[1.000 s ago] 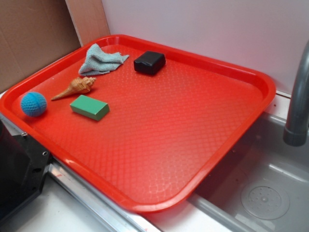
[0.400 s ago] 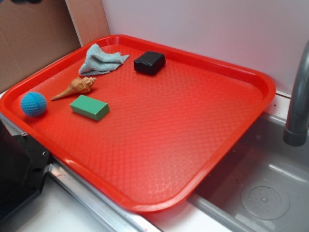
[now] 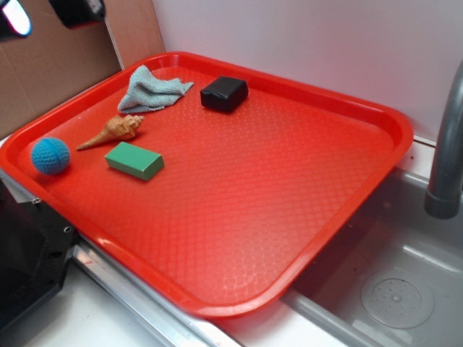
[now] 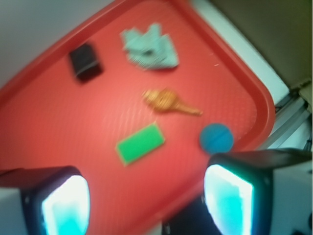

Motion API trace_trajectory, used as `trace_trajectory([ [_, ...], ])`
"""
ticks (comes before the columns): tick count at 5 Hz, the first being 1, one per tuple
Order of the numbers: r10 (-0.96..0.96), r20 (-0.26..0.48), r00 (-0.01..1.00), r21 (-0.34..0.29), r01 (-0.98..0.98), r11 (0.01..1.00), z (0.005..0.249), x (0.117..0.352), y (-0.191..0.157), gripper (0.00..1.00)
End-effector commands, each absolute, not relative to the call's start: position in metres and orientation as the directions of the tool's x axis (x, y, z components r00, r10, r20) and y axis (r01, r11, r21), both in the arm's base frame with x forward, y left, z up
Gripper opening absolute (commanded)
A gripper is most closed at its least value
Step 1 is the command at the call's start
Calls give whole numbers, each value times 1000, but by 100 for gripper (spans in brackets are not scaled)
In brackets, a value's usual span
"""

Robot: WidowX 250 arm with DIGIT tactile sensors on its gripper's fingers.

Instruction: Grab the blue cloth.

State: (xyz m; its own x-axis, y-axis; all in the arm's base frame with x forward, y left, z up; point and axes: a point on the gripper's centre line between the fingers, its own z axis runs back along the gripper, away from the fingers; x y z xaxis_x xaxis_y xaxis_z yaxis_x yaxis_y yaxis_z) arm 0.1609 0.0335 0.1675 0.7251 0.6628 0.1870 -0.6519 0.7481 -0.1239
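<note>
The blue cloth (image 3: 150, 90) is a pale grey-blue rag lying crumpled at the far left corner of the red tray (image 3: 376, 116), beside a black block (image 3: 224, 93). In the wrist view the cloth (image 4: 149, 48) sits near the top, far from my gripper (image 4: 146, 200). The gripper is open, its two lit pads wide apart with nothing between them. In the exterior view only a part of the gripper (image 3: 51, 13) shows at the top left corner, high above the tray.
On the tray also lie a tan seashell (image 3: 113, 131), a green block (image 3: 134, 160) and a bright-blue knitted ball (image 3: 50, 155). A grey faucet (image 3: 447, 144) rises at the right over a sink basin (image 3: 396, 296). Cardboard stands behind at the left.
The gripper has come into the exterior view at the top left corner; one second ago it was out of sight. The things on the tray have not moved.
</note>
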Motion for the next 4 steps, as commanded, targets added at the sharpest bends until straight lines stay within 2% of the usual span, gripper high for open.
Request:
trace_trajectory([
  [1,786,296,543,-124,-794,595,137,190,80,100],
  [3,804,381,457,-118,-838,532,93,241,112,100],
  [4,796,373,477,-136,-820,555,80,256,122,100],
])
